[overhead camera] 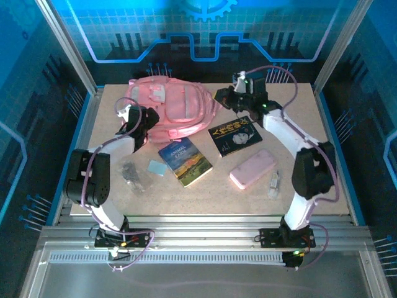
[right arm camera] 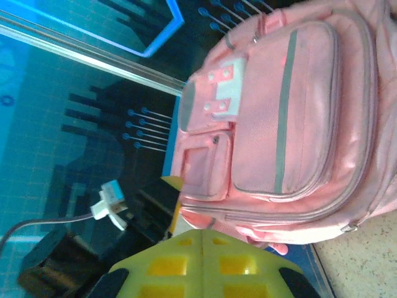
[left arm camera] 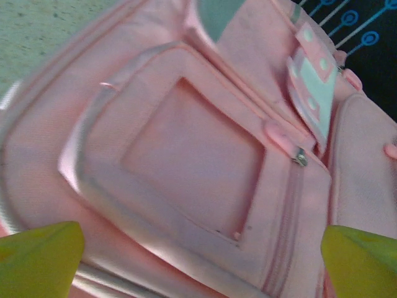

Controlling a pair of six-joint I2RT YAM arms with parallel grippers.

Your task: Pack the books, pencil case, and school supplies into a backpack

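backpack: the big pink backpack (overhead camera: 177,107) lies flat at the far side of the table (overhead camera: 298,124), front pockets facing up. The left wrist cam looks right down at its front pocket (left arm camera: 186,161), and there's a metal zipper pull (left arm camera: 301,157) next to it.
left hand: the left hand (overhead camera: 138,119) sits over the backpack's near-left edge. On its wrist cam the two yellow-green fingertips (left arm camera: 37,261) are way out at either corner, so it's wide open and holding nothing. Can't tell if it touches the fabric.
right hand: the right hand (overhead camera: 239,93) is just beside the backpack's right end, up off the table. On its own cam the yellow fingers (right arm camera: 203,248) meet at a seam in the middle, so it looks closed on nothing, and it faces the backpack (right arm camera: 285,124).
blue book: the blue book (overhead camera: 185,161) lies flat mid-table, in front of the backpack.
black book: the black book (overhead camera: 234,135) lies to its right, near the right arm.
pencil case: the pink pencil case (overhead camera: 252,169) lies at an angle, nearer the arm bases than the black book.
small stuff: a light-blue square (overhead camera: 157,167) sits just left of the blue book, and a clear oblong item (overhead camera: 273,183) lies right of the pencil case.
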